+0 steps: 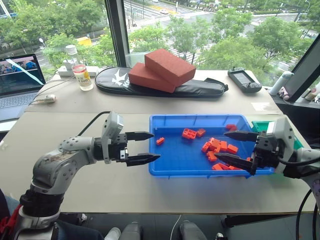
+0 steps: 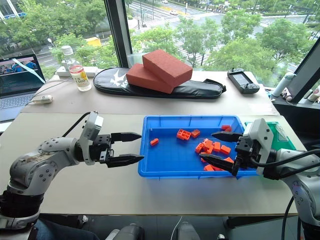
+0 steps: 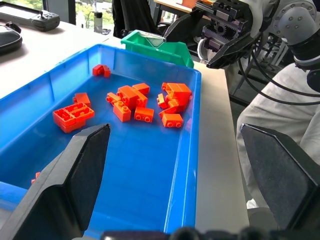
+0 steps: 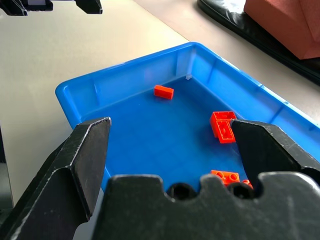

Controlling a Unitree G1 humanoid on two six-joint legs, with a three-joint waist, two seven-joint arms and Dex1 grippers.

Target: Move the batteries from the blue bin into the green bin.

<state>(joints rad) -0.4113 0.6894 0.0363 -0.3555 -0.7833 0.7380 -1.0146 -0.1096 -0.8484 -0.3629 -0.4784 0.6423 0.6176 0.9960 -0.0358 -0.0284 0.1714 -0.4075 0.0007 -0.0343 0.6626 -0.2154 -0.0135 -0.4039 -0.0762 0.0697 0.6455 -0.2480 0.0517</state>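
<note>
Your left gripper (image 1: 141, 147), jaws spread, empty, hangs just outside the blue bin's (image 1: 165, 170) left wall. Right gripper (image 1: 236, 147), jaws spread, empty, over its right end, above orange bricks (image 1: 216, 147). Green bin (image 3: 165, 47) touching the blue bin's right end. You see no batteries.

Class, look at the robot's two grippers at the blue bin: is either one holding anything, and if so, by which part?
Nothing is held. The left gripper and the right gripper both stand open and empty, the right one above the blue bin, the left just outside it.

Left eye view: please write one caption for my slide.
Two open grippers, left and right, flank a blue bin of orange bricks.
</note>
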